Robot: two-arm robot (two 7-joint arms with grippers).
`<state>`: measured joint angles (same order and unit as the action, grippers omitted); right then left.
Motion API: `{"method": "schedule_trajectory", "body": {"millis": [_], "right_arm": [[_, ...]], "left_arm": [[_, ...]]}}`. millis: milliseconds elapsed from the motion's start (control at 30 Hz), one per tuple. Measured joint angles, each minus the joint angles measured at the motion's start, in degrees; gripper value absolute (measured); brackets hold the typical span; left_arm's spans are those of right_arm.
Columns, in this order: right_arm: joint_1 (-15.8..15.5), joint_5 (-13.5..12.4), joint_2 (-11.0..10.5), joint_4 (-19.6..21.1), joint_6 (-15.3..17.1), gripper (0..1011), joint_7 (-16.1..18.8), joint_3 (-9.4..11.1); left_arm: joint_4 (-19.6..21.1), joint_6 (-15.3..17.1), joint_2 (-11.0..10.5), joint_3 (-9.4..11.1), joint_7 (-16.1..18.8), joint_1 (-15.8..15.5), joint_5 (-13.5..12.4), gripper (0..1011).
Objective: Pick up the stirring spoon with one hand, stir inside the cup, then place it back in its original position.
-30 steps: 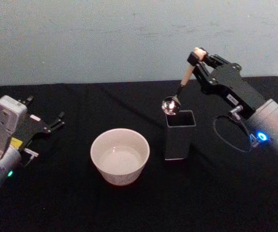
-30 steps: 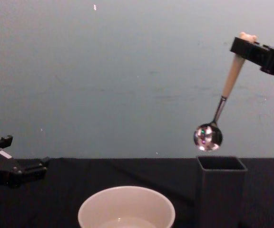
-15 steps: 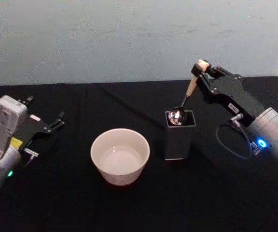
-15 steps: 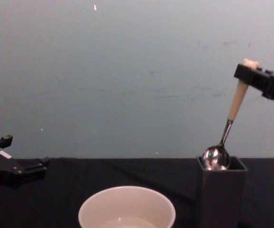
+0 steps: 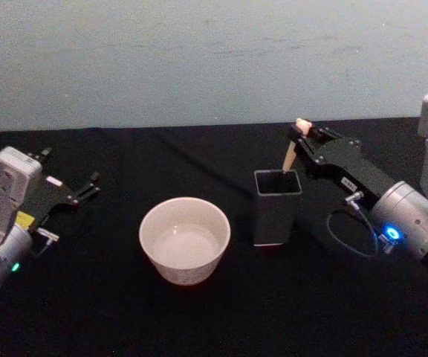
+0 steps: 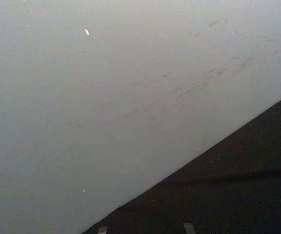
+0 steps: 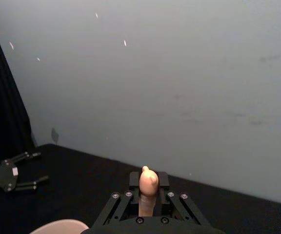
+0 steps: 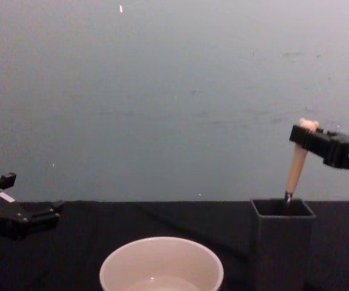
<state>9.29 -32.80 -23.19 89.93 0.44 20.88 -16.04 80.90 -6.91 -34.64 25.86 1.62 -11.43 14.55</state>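
The stirring spoon (image 5: 289,155) stands tilted in the dark grey square holder box (image 5: 277,210), its bowl and neck hidden inside. Only the cream handle (image 8: 295,170) and its bear head (image 7: 148,181) show above the rim. My right gripper (image 5: 302,134) is shut on the top of the handle, above and just behind the box (image 8: 282,242). The cream-white cup (image 5: 185,239) sits on the table to the left of the box, apart from it, and its rim (image 8: 161,248) rises in the chest view. My left gripper (image 5: 69,169) rests open and empty at the far left.
A black cloth covers the table (image 5: 199,320), and a plain pale wall (image 8: 162,91) stands behind it. A dark cable loop (image 5: 348,230) hangs by the right wrist, to the right of the box. The left gripper (image 7: 40,167) shows far off in the right wrist view.
My right gripper has come down with the spoon. The shiny bowl, which hung above the box and then sat at its rim, is now sunk inside. The left arm has not moved.
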Motion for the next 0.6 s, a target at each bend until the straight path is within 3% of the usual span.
{"method": "schedule_trajectory", "body": {"millis": [600], "right_arm": [[1.06,1.58,0.49,-3.87,1.61,227,-0.12,-1.22]], "left_arm": [[0.00,0.00,0.00,0.00,0.00,0.00,0.00,1001]]}}
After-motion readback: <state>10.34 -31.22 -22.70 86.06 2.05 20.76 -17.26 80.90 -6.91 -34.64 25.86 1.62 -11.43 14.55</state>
